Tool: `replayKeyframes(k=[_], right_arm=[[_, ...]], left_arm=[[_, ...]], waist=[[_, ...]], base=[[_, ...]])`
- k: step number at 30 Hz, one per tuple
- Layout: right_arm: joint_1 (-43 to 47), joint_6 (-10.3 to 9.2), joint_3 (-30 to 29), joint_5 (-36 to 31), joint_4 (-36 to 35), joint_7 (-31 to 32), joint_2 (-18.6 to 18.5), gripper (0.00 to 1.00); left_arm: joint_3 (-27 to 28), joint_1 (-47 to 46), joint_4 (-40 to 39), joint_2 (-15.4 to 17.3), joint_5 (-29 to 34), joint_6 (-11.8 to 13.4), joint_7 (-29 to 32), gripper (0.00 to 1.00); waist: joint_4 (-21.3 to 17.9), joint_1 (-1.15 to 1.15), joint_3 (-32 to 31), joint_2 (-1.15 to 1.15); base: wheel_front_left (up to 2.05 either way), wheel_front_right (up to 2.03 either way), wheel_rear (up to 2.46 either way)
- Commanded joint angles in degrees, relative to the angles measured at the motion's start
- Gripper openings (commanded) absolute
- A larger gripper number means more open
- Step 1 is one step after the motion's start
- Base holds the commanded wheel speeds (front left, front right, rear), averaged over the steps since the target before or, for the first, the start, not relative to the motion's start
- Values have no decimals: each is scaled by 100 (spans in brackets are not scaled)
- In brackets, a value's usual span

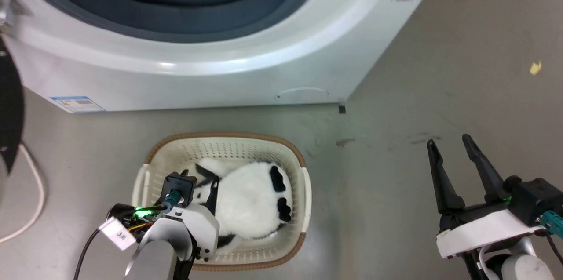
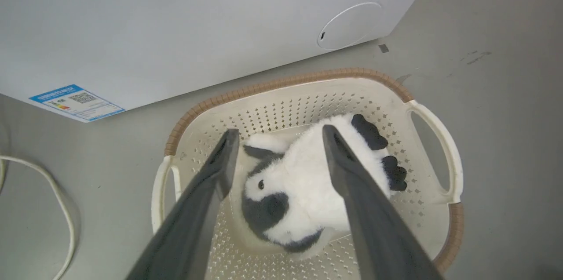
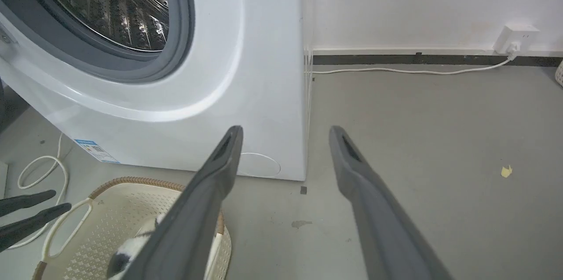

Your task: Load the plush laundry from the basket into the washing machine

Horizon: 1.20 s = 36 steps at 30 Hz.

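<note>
Lying on its side in the basket point(image 1: 228, 137), item one is the plush panda toy point(image 1: 253, 201): white fur, black ears and paws, filling most of the basket floor, its head toward 9 o'clock in the head view.

Item two, the basket: cream perforated plastic, brown woven-look rim, loop handles at 3 and 9 o'clock. It stands on the grey floor point(image 1: 396, 183) just at the 6 o'clock side of the washing machine point(image 1: 220, 78), near but apart from its front panel.

Item three, the washing machine: white front-loader, steel drum point(image 3: 110, 7) bare inside the grey gasket point(image 3: 176, 51), a blue label point(image 1: 77, 103) at its lower corner, a round access cover point(image 2: 349, 25) low on the front.

Item four, the left gripper point(image 2: 279, 132): fingers spread wide, poised over the basket and straddling the panda's head and body; contact with the fur cannot be told.

Item five, the right gripper point(image 1: 448, 140): fingers spread wide, holding nothing, over bare floor at the basket's 3 o'clock, well apart from it.

Sundries: a white cable point(image 1: 35, 201) at the basket's 9 o'clock; a yellow scrap point(image 1: 535, 67) toward 2 o'clock; a wall socket point(image 3: 517, 36).
</note>
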Motion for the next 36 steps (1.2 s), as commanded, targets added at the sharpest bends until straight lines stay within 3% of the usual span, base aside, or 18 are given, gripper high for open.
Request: replayKeyframes(k=[1, 15, 29, 36], right_arm=[[-146, -3, 13, 88, 9, -68, 2, 100], [-362, -3, 149, 462, 89, -236, 2, 100], [-438, -4, 174, 855, 63, -427, 2, 100], [-504, -4, 158, 1031, 70, -511, 3, 100]], left_arm=[[-90, -182, 255, 67, -41, -57, 51, 100], [-674, -790, 1266, 399, -156, -147, 238, 100], [-1531, -1652, 2232, 697, -565, -240, 1097, 100], [-1889, -2144, 2570, 825, -766, -281, 1187, 100]], waist=[[-114, -1, 171, -1], [-566, -1, 857, -1], [-956, -1, 1621, -1], [-1099, -1, 1983, -1]], base=[[0, 0, 0], [0, 0, 0], [0, 0, 0], [0, 0, 0]])
